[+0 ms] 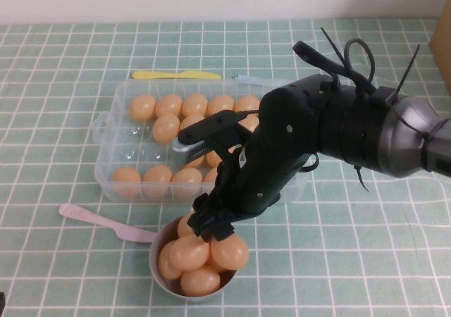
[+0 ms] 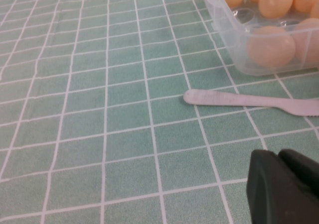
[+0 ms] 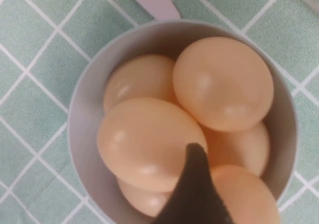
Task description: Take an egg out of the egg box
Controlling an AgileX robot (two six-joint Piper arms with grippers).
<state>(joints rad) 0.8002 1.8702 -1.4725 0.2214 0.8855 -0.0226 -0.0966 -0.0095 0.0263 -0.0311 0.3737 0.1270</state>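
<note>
Far left of the table there's just the left gripper [image 2: 284, 184], parked low over the green checked cloth; can't tell if it's open or shut from here. A pale pink plastic knife [image 1: 99, 220] lies just beyond it, at about 8 o'clock from the egg box [image 1: 106, 130].

The egg box itself sits mid-table, clear plastic, still holding a row of peach eggs along its far side and another along its near side, with bare dimpled slots in between at its left end. A yellow utensil [image 1: 176, 75] lies right behind the box at 12 o'clock.

Then the right arm comes in from 3 o'clock, reaching across the box's right half. The right gripper [image 1: 211, 227] hangs over the small grey bowl [image 1: 156, 260], which stands at 6 o'clock from the box. Its fingers are spread wide with nothing in them. The egg [image 1: 189, 252] lies directly under the fingertips, on top of the pile in the bowl, with one dark fingertip [image 3: 195, 184] just over its shell.
</note>
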